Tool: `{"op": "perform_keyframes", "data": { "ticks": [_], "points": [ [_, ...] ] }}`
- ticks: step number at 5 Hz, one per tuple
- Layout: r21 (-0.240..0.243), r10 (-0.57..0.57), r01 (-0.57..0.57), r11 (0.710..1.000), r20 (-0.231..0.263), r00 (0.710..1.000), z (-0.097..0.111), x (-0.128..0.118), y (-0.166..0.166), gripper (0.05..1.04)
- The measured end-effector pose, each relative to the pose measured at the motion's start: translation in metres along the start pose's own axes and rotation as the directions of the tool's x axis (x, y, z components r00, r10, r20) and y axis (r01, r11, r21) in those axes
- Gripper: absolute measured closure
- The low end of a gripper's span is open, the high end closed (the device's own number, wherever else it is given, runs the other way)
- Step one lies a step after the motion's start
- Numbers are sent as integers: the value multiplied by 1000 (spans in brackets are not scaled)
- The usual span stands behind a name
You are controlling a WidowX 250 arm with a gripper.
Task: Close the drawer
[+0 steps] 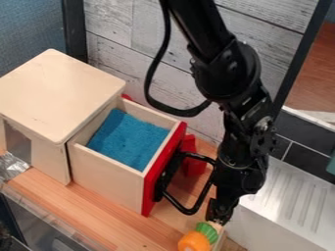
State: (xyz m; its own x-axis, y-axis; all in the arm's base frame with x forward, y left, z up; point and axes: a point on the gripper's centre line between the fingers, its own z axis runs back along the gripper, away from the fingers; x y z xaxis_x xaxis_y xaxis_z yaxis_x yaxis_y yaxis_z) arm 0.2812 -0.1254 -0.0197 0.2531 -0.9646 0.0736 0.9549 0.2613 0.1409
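Because the drawer [108, 171] stands open from the box [56, 93] towards 4 o'clock, the tool [219, 214] hangs beyond its handle [190, 211], on that same side, presumably positioned for a push towards 10 o'clock. Handle contact is unconfirmed; how far the tool is open, or whether it grips anything, cannot be determined.

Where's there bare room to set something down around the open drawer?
The wooden box's top is bare, as is the counter strip between drawer and front edge. Crowded: beside the red drawer front, with handle, claw and orange-and-green toy.
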Motion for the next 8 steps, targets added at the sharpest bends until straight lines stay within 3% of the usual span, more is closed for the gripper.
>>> {"op": "perform_keyframes", "data": {
  "ticks": [4, 6, 8],
  "points": [
    [-26, 85, -87, 996, -79, 993, -9, -57, 7, 83],
    [-48, 202, -210, 977, -135, 970, -11, -115, 8, 83],
    [-43, 232, -240, 970, -142, 962, -7, -137, 12, 83]
  ]
}}
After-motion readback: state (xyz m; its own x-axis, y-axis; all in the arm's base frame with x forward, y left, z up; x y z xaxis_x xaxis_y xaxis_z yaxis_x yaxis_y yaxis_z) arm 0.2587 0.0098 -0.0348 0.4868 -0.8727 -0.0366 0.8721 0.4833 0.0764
